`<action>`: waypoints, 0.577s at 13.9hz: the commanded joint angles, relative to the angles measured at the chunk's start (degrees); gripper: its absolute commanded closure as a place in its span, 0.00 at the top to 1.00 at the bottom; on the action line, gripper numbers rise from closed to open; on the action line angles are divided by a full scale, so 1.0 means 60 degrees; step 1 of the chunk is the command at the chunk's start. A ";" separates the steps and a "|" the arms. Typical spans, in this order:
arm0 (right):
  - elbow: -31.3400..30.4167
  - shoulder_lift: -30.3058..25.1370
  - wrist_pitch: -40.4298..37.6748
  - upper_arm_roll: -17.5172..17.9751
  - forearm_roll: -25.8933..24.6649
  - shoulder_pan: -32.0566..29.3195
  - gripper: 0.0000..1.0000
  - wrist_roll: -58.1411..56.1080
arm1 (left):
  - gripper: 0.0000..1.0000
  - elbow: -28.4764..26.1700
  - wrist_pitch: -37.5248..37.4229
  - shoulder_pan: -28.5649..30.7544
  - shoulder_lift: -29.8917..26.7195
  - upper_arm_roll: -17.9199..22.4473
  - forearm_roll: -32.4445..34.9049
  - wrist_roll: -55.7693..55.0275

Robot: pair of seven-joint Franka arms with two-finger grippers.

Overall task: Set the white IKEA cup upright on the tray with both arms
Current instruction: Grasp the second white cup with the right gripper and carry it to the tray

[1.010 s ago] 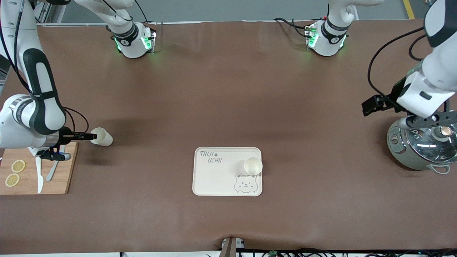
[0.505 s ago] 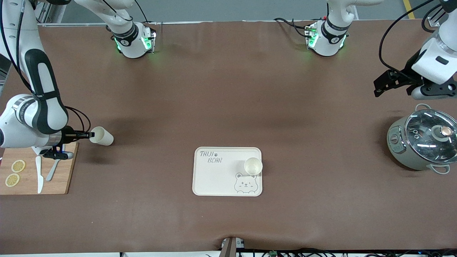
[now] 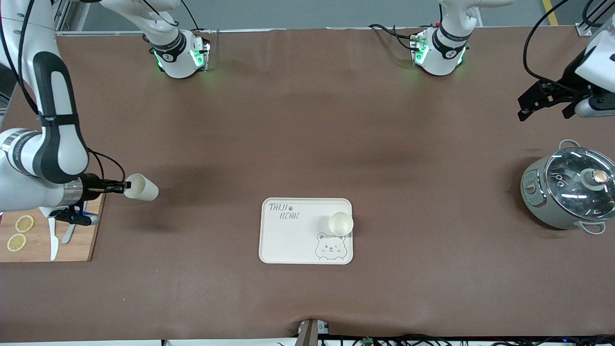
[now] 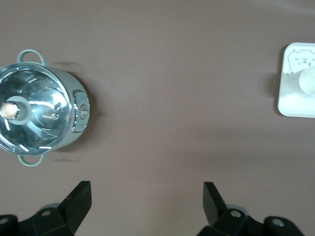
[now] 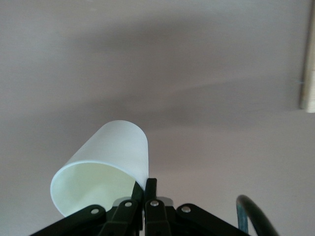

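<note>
Brown table [image 3: 307,144] | right gripper [image 3: 126,185] fingers pinch tilted cup [image 3: 141,187] rim, apparently lifted | left gripper [image 4: 146,199] wide, tips in view

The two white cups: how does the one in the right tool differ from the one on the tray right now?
The held cup lies tipped on its side, its rim pinched by the shut right tool, near the cutting board. The cup on the tray stands upright, mouth up, with no tool touching it. The held cup is off the tray, toward the right arm's end of the table. Both look like the same plain white tapered cup.
</note>
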 commanded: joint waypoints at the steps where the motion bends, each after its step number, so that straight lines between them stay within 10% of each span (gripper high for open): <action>1: 0.0067 -0.0044 -0.0108 -0.0027 0.1048 0.0623 0.00 0.1253 | 1.00 0.0414 0.0015 0.0117 0.0093 -0.0011 0.0051 0.0116; 8: 0.0300 0.0394 0.1765 -0.0027 0.1845 0.2922 0.00 0.5383 | 1.00 0.0987 -0.0278 0.0600 0.0504 -0.0011 0.0037 -0.0016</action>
